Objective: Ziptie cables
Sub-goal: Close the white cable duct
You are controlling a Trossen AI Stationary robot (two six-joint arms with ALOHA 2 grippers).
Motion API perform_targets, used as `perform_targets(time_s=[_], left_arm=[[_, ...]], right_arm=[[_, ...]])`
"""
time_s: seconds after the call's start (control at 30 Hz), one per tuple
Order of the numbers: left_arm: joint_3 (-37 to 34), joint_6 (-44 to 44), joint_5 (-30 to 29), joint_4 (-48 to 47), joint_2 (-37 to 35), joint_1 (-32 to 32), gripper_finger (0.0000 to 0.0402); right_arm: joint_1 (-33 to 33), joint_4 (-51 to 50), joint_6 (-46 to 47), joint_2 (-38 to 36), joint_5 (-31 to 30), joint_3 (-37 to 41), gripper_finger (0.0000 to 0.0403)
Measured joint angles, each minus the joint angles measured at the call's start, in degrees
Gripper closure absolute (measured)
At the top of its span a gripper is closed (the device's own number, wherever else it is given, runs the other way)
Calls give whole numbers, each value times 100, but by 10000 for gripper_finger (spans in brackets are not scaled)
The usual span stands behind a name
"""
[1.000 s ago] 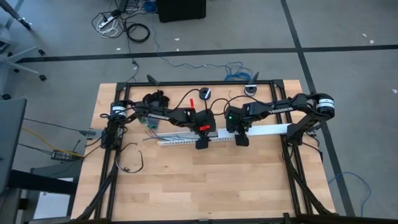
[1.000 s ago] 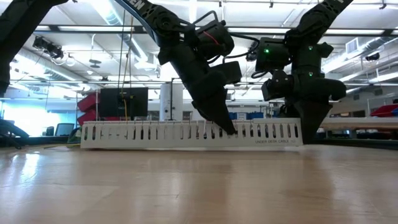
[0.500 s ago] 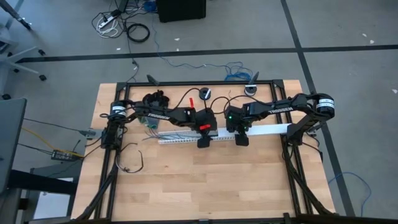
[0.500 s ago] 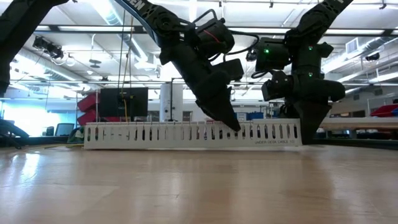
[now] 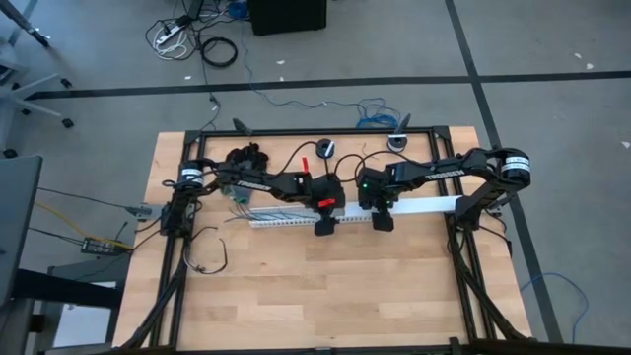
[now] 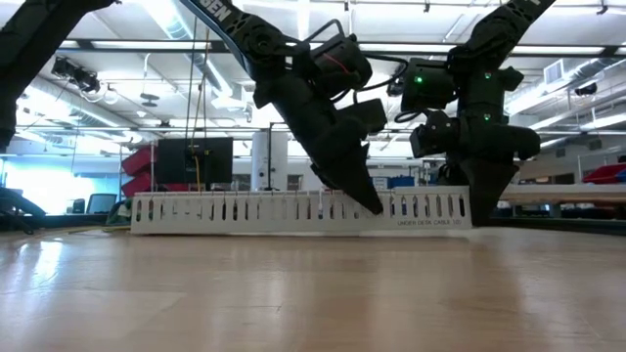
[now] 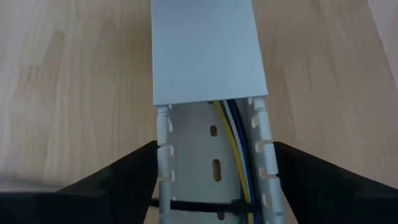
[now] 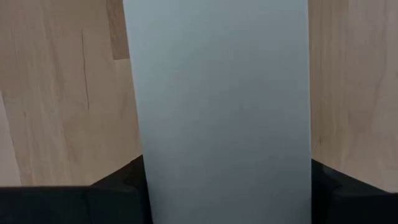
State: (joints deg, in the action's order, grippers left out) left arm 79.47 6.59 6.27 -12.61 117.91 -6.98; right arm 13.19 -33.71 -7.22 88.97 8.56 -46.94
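Left gripper (image 7: pixel 214 180) opened wider, straddling the duct (image 5: pixel 296 219).
Cables (image 7: pixel 239 149) lie inside, between its fingers; it holds nothing.

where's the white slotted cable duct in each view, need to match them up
High view: white slotted duct, table centre, beneath both grippers.
Low view: long slotted wall across mid-frame.
Left wrist view: open channel with cables, flat cover beyond.
Right wrist view: only the cover.
Shared landmark: the cover's edge.

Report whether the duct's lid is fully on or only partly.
Partly on. The lid covers one stretch of the duct; the rest is open, with cables showing inside.
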Motion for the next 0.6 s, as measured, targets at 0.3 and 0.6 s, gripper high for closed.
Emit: perform_targets(time_s=[0.3, 0.6], left_arm=[[14, 26, -40, 149, 0, 42, 109], [14, 24, -104, 137, 0, 42, 141]], right_arm=[[-2, 10, -9, 0, 13, 0, 174], [0, 56, -27, 0, 114, 0, 174]])
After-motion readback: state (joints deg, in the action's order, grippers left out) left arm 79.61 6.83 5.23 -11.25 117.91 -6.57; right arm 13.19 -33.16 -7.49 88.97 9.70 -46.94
